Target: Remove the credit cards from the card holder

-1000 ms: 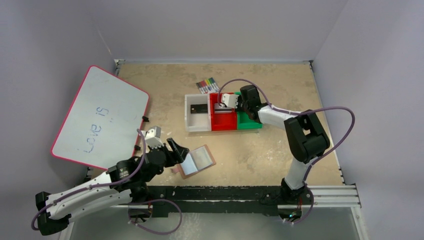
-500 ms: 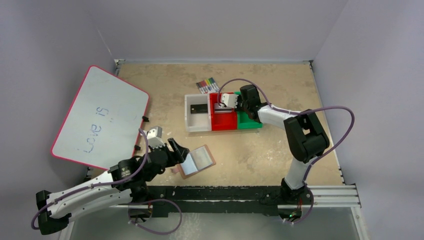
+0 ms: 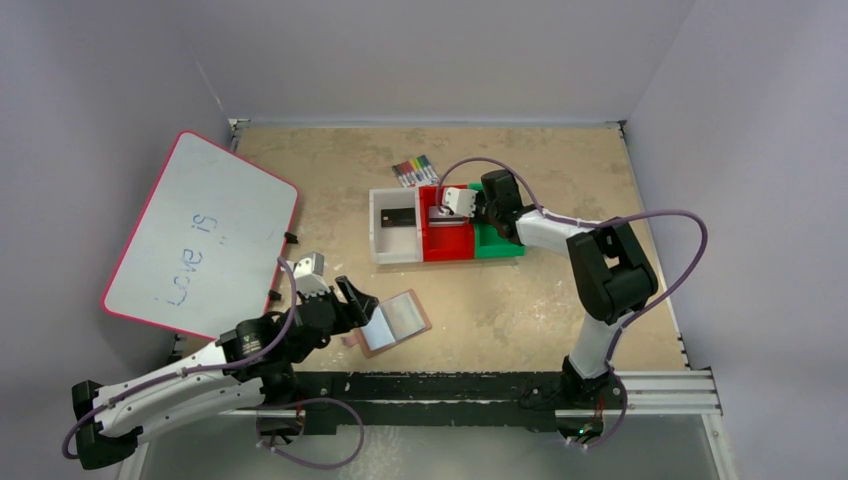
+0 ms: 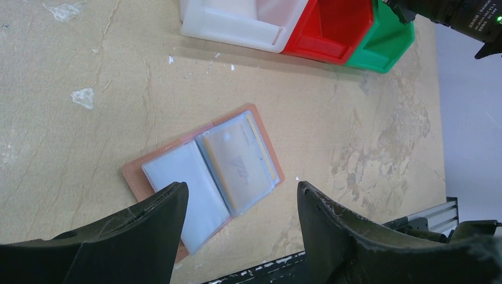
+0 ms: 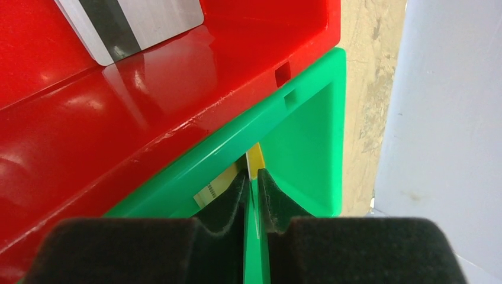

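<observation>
Over on the sandy table (image 3: 540,300), with the big red-rimmed whiteboard (image 3: 200,235) lying off to the left, only the right arm is working. The right gripper (image 5: 251,174) is reaching down into the green plastic bin (image 5: 308,136), the end one of three touching bins. Its padded fingers are just starting to part around a thin gold card (image 5: 254,158), which is standing on edge between the bin walls. Next door, the red plastic bin (image 5: 118,130) is holding a silver card with a dark stripe (image 5: 133,23), and the white plastic bin (image 3: 395,247) is showing a dark card (image 3: 397,217).

Down at the near edge, the tan-brown bifold card holder (image 4: 177,177) is lying open and flat. The left gripper (image 4: 241,189) is hovering over it with its fingers spread wide, gripping nothing. A pale card (image 4: 240,163) is showing through the right clear pocket, so the job looks unfinished.

For this drop, I'd say the right arm wants to part its fingers only slightly and low in the bin. It should then lift straight up so the card is falling flat, not snagging the wall or clinging to a pad. The pack of coloured markers (image 3: 415,170) behind the bins is well out of the way.
</observation>
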`<state>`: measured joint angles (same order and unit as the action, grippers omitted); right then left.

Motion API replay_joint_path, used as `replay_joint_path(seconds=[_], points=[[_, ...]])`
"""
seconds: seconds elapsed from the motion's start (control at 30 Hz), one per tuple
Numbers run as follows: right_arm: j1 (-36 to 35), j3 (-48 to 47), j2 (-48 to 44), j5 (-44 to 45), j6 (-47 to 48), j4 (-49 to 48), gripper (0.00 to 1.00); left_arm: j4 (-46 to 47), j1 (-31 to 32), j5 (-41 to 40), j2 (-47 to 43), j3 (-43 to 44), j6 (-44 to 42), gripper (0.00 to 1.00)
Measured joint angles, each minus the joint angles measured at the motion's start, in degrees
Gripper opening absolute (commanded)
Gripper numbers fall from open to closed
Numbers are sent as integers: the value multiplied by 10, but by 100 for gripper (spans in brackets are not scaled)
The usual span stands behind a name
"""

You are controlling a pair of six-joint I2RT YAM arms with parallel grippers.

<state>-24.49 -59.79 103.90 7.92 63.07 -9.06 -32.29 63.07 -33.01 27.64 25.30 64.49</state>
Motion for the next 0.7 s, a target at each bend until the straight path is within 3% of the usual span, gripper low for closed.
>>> replay_joint_path(seconds=[0.07,0.53,0.7], points=[[2,0,0,-2,-2,1,28,0,0,0,0,0,0,67],[13,0,0,-27,-12,16,32,0,0,0,0,0,0,66],[15,-1,-1,-34,-17,20,37,0,0,1,-1,0,0,66]])
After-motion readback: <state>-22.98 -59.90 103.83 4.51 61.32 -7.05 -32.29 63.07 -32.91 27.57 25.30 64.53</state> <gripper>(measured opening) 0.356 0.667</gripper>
